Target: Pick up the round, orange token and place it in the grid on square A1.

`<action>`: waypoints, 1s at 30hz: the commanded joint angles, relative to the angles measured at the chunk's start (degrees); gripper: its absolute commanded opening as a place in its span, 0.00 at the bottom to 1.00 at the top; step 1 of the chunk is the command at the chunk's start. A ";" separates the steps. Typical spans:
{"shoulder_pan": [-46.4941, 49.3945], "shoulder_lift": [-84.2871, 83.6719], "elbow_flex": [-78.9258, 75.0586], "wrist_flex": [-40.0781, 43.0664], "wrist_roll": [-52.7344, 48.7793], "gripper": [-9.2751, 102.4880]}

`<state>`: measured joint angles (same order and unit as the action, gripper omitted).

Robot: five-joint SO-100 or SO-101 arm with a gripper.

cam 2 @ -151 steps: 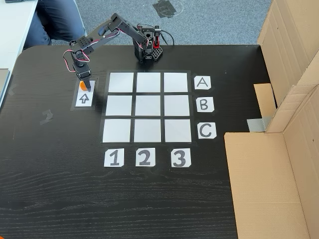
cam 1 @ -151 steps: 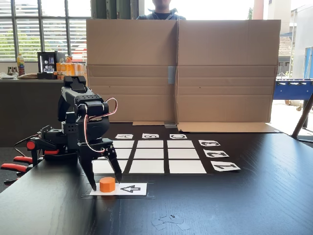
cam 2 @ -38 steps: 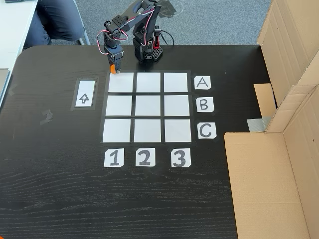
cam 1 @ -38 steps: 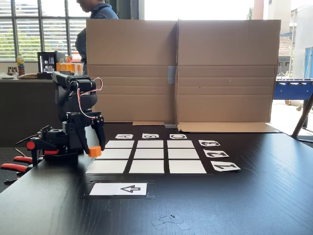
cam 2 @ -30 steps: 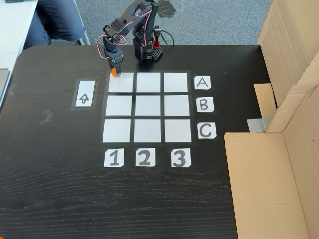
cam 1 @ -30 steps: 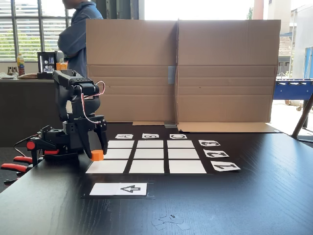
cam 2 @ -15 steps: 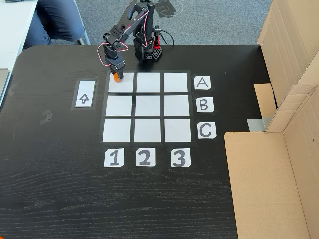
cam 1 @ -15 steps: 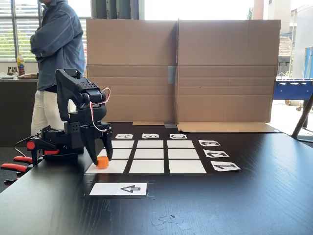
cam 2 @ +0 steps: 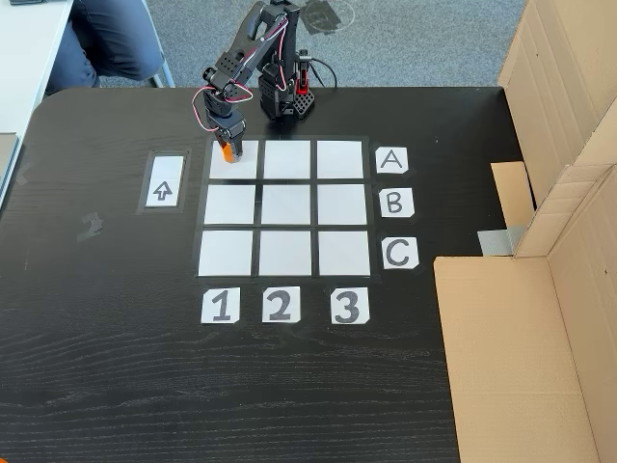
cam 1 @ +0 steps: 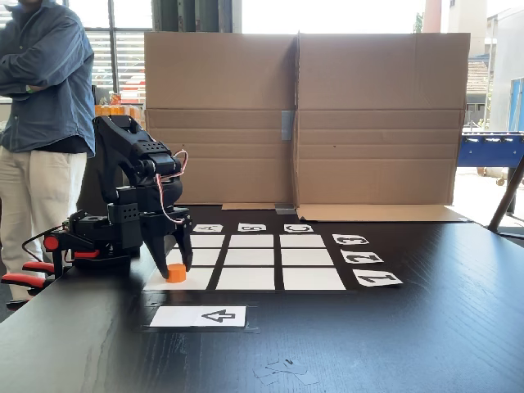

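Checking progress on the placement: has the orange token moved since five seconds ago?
Yes. The token has left the arrow card and now sits on square A1, the grid's corner cell below the end effector, in the higher fixed view.

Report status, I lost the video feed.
End effector low over square A1, fingers astride token. Token on A1's left part. Release unconfirmed. Nothing blocking.
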<state>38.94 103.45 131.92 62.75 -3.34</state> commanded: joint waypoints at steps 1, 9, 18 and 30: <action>-0.70 -0.70 0.53 -0.35 -0.35 0.16; -0.35 -0.70 0.53 -0.88 -0.26 0.26; 0.97 0.18 0.70 -2.11 -0.35 0.34; 4.22 6.50 -0.53 -2.20 -0.35 0.35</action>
<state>42.10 107.14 132.80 60.91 -3.60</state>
